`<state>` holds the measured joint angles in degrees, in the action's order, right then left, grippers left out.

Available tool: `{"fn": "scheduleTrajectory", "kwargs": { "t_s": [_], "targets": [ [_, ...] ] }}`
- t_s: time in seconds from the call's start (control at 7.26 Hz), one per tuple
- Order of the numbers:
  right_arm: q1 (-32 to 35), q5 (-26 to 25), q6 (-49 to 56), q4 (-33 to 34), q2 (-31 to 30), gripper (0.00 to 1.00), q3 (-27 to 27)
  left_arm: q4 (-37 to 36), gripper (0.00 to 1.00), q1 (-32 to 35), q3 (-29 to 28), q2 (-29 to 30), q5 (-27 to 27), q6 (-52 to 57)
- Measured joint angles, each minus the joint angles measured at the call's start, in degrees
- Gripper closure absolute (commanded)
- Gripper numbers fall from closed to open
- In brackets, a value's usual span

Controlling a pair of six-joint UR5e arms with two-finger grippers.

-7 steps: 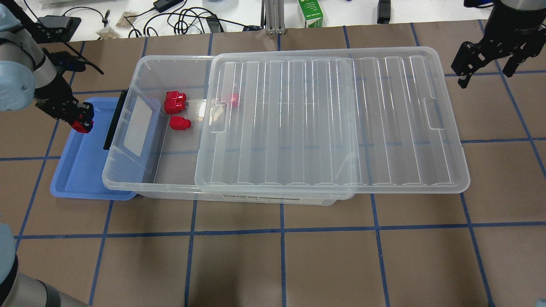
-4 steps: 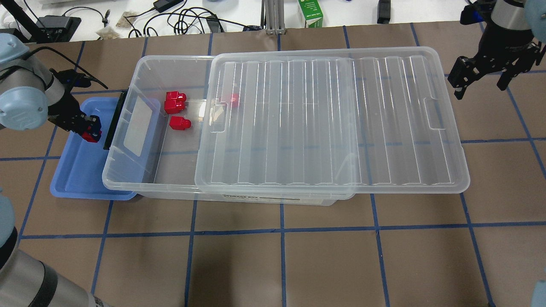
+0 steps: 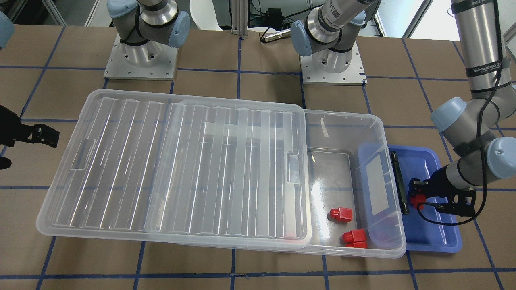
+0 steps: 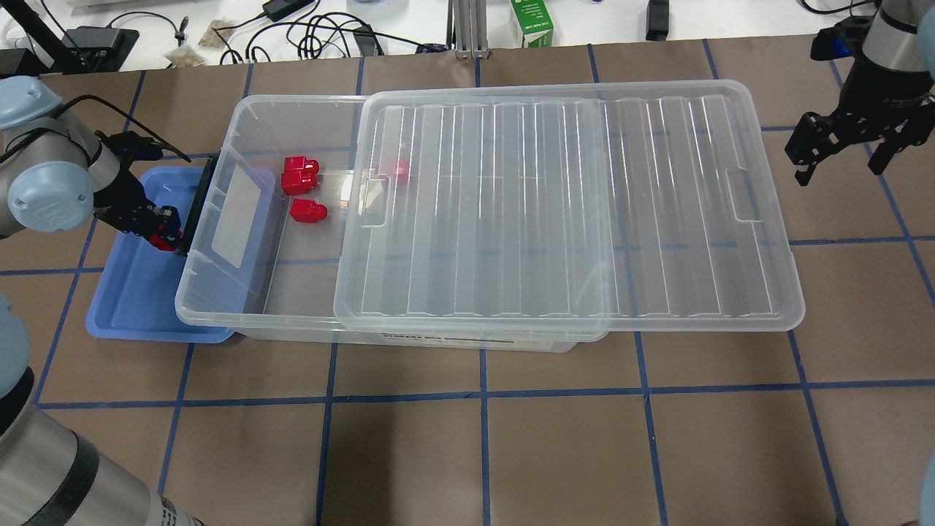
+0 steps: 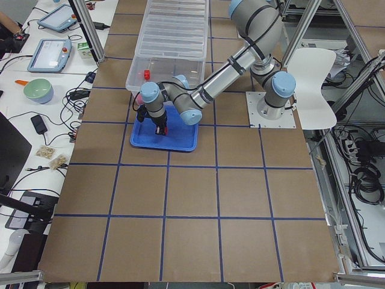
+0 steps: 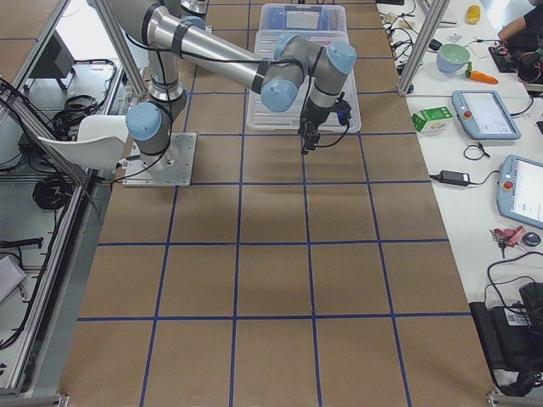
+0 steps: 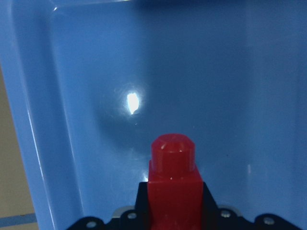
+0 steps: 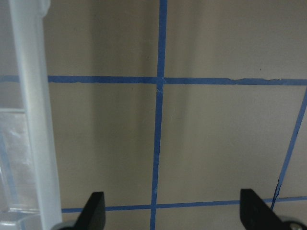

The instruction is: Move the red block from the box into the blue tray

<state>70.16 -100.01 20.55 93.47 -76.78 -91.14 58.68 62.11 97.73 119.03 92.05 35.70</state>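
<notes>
My left gripper is shut on a red block and holds it low over the blue tray, close to the black latch of the box. The left wrist view shows the block between the jaws, stub forward, above the tray floor. In the front view the held block hangs over the tray. Three more red blocks lie in the open end of the box. My right gripper is open and empty beyond the lid's far end.
The ribbed clear lid lies shifted over most of the box, with a red glow under its edge. Cables and a green carton lie past the table's back edge. The right wrist view shows the lid's rim and taped brown table.
My left gripper has moved with the red block from the tray's outer side toward the box's latch and lower. My right gripper has moved down.
</notes>
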Motion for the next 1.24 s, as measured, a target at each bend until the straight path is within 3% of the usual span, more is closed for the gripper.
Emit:
{"fn": "scheduleTrajectory", "kwargs": {
  "t_s": [0.14, 0.41, 0.83, 1.24],
  "targets": [
    [0.1, 0.1, -0.2, 0.0, 0.0, 0.00, -0.5, 0.2, 0.01, 0.0, -0.1, -0.3, 0.0, -0.6],
    [0.7, 1.8, -0.4, -0.1, 0.0, 0.00, -0.7, 4.1, 0.01, 0.5, -1.2, -3.2, 0.4, -2.4],
    [1.3, 4.4, -0.4, -0.1, 0.4, 0.00, -0.8, 17.2, 0.00, 3.1, -5.8, -11.8, 0.7, -4.3],
    [3.8, 4.6, -1.6, 1.1, 0.7, 0.00, -0.7, 27.3, 0.00, 10.0, -9.4, -19.3, 2.7, -13.3]
  ]
}}
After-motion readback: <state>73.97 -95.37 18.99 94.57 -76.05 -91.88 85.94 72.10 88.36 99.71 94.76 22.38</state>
